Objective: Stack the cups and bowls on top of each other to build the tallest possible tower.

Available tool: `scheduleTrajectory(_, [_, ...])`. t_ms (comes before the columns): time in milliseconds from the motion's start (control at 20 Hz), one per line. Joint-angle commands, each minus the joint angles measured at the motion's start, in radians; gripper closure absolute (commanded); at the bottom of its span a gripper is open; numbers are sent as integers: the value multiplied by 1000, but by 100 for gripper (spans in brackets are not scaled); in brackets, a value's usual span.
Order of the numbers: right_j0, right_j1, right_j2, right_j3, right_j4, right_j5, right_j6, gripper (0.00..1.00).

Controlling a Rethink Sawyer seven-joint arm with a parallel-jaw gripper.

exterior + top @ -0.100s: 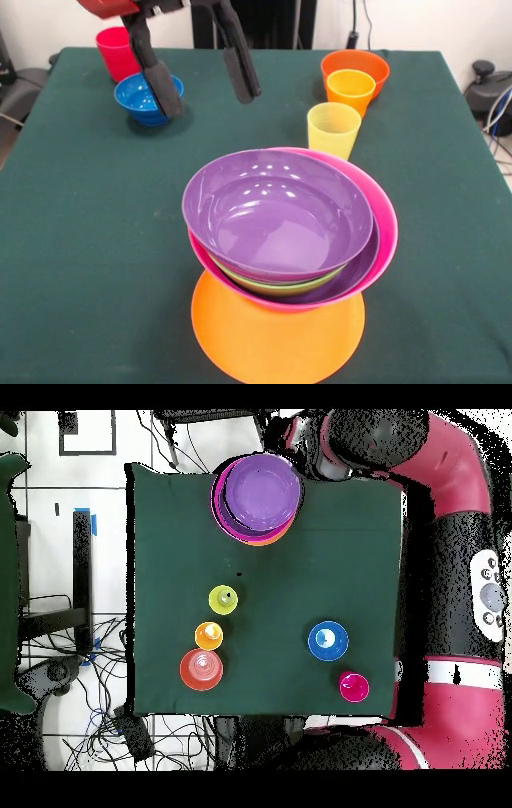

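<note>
The tower stands near the table's front: a wide orange bowl (276, 340) lies upside down as base, with a pink bowl (386, 232), a green sliver (280, 284) and a purple bowl (276, 216) nested on it, tilted. From overhead, the tower (262, 494) sits at the top edge. My gripper (204, 88) hangs open and empty high up at the near side, one finger (162, 86) in front of the blue bowl (138, 98). A red cup (114, 50) stands behind that bowl. The yellow cup (334, 128), orange-yellow cup (350, 90) and red-orange bowl (358, 62) line up on the far right.
Overhead, the blue bowl (327, 641) and red cup (353, 686) sit close to the robot's base. The yellow cup (223, 599), orange-yellow cup (208, 634) and red-orange bowl (202, 670) form a row at the left. The red arm (455, 474) curves along the table's right side.
</note>
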Motion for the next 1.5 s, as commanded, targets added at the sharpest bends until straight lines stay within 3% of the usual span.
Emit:
scheduleTrajectory(50, [56, -83, -107, 202, -58, -42, 143, 0])
scheduleTrajectory(350, [62, -174, -158, 333, -45, -80, 150, 0])
scheduleTrajectory(900, [87, -217, -234, 505, -50, -194, 178, 0])
scheduleTrajectory(1500, [118, -243, -286, 679, 3, -301, 205, 0])
